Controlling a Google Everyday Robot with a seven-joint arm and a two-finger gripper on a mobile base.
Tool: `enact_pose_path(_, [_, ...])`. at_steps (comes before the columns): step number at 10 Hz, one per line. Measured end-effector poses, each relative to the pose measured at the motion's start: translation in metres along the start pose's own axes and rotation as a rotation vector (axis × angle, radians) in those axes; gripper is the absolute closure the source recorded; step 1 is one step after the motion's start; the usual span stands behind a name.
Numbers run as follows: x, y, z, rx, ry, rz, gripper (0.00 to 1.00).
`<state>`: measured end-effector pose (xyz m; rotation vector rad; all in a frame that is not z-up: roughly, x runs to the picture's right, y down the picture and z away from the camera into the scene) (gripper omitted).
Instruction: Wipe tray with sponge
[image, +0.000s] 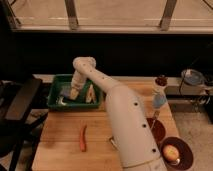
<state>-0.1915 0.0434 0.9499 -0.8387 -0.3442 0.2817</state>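
Table is seen carrying the tray at its back-left corner. Tray is judged light, stiff plastic, apt to slide if pushed hard. Gripper is lowered inside the tray, near its middle. Sponge is seen just beside the gripper on the tray floor; judged soft, light, best pinched across its sides.
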Motion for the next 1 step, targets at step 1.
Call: enact_pose_path(1, [0.0097, -0.0016, -0.0048, 0.005, 0.001, 0.017, 1.0])
